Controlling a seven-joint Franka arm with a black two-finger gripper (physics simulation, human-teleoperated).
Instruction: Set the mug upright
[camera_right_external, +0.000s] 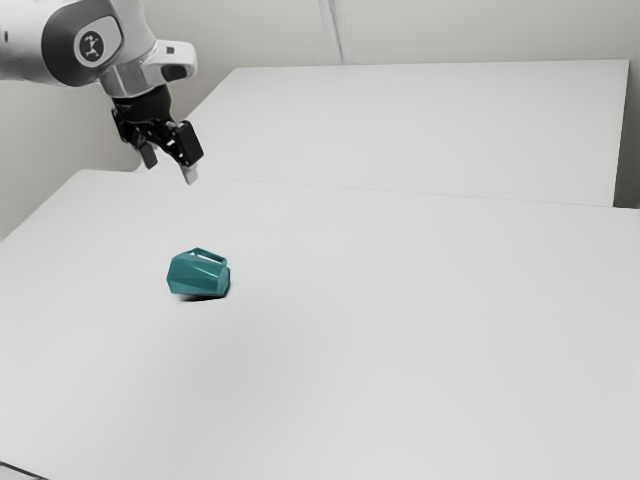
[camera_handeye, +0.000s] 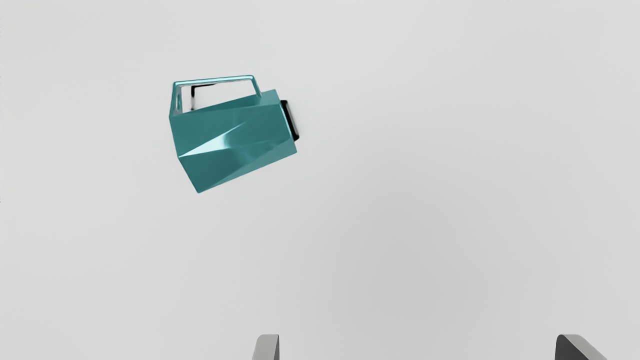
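Observation:
A teal faceted mug (camera_right_external: 198, 275) lies on its side on the white table, its handle raised along the upper side. My gripper (camera_right_external: 170, 170) hangs well above the table, toward the exterior view's upper left from the mug, not touching it. In the wrist view the mug (camera_handeye: 232, 140) lies ahead of the fingers, its handle a squared loop and its narrower end beside a dark shadow. The gripper (camera_handeye: 417, 347) is open there, its two fingertips wide apart with nothing between them.
The white table (camera_right_external: 400, 350) spreads around the mug. Behind it, in the exterior view, stands a large white surface (camera_right_external: 420, 130) with an edge at the exterior view's right. A thin dark line (camera_right_external: 22, 470) crosses the lower left corner.

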